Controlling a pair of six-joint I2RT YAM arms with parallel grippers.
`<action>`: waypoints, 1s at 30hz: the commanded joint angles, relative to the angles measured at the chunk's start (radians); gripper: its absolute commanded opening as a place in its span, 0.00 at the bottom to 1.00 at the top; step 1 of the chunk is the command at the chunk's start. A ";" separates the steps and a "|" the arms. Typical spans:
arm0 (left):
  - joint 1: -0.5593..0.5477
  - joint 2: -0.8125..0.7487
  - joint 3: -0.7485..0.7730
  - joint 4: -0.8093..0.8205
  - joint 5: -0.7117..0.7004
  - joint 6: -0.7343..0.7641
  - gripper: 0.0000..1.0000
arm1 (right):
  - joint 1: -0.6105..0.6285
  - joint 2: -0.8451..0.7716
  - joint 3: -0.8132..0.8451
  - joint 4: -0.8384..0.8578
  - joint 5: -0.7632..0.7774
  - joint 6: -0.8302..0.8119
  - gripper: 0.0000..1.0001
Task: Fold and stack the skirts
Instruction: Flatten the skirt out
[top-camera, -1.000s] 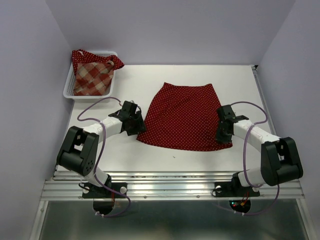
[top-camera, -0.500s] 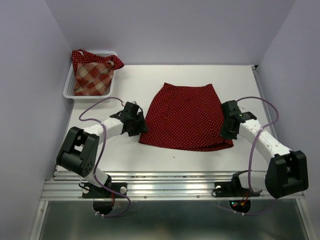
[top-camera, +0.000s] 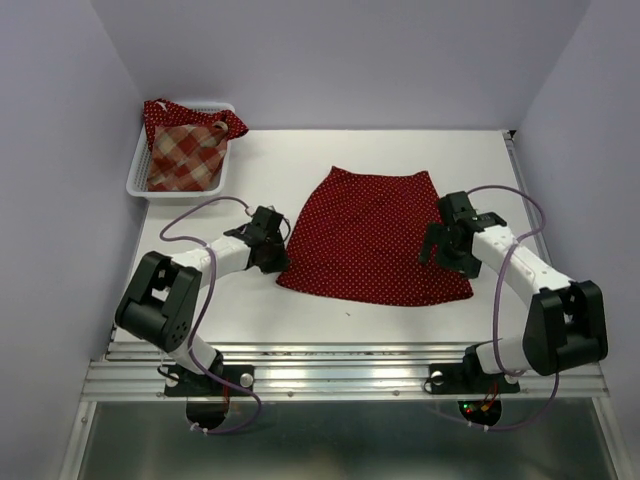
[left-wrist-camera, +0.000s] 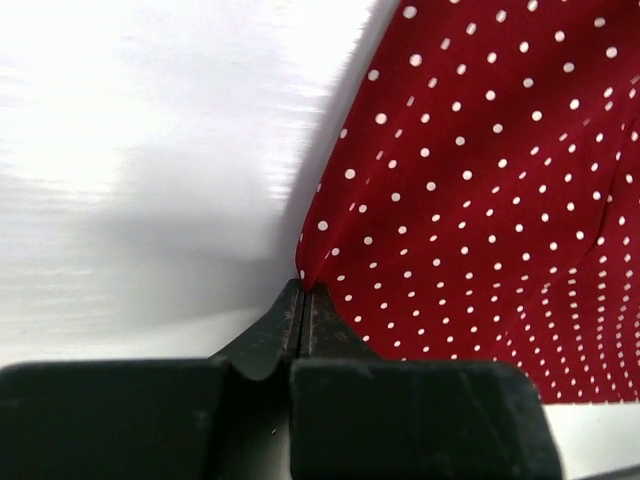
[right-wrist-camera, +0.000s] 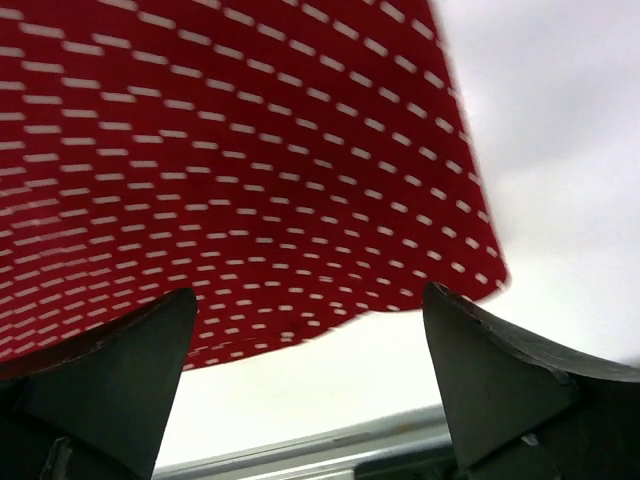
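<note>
1. Top external view, counts: three skirts (two dark red dotted, one plaid), one white basket (top-camera: 137, 188), two claws.
2. Inside the basket sits the plaid skirt (top-camera: 186, 156); the second dotted skirt (top-camera: 159, 112) drapes over the basket's far rim.
3. Spread on the table (top-camera: 470, 160) lies the flat dotted skirt (top-camera: 370, 235), right of the basket and nearer the arms, well apart from it.
4. Basket-side hem corner: the left claw (left-wrist-camera: 303, 292) has its jaws pressed together, pinching the cloth; fabric puckers at the tips.
5. Far from the basket, over the skirt's opposite edge: the right claw (right-wrist-camera: 308, 300), jaws spread wide, nothing between them. Cloth below is blurred; contact cannot be told.
</note>
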 joint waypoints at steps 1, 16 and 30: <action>-0.006 -0.062 -0.027 -0.105 -0.153 -0.038 0.00 | -0.004 -0.098 0.063 0.149 -0.196 -0.112 1.00; -0.004 -0.250 -0.226 -0.211 -0.162 -0.172 0.00 | -0.004 -0.066 -0.144 0.289 -0.298 -0.008 1.00; -0.009 -0.316 0.002 -0.357 -0.225 -0.142 0.87 | -0.004 -0.074 -0.008 0.211 -0.207 -0.127 1.00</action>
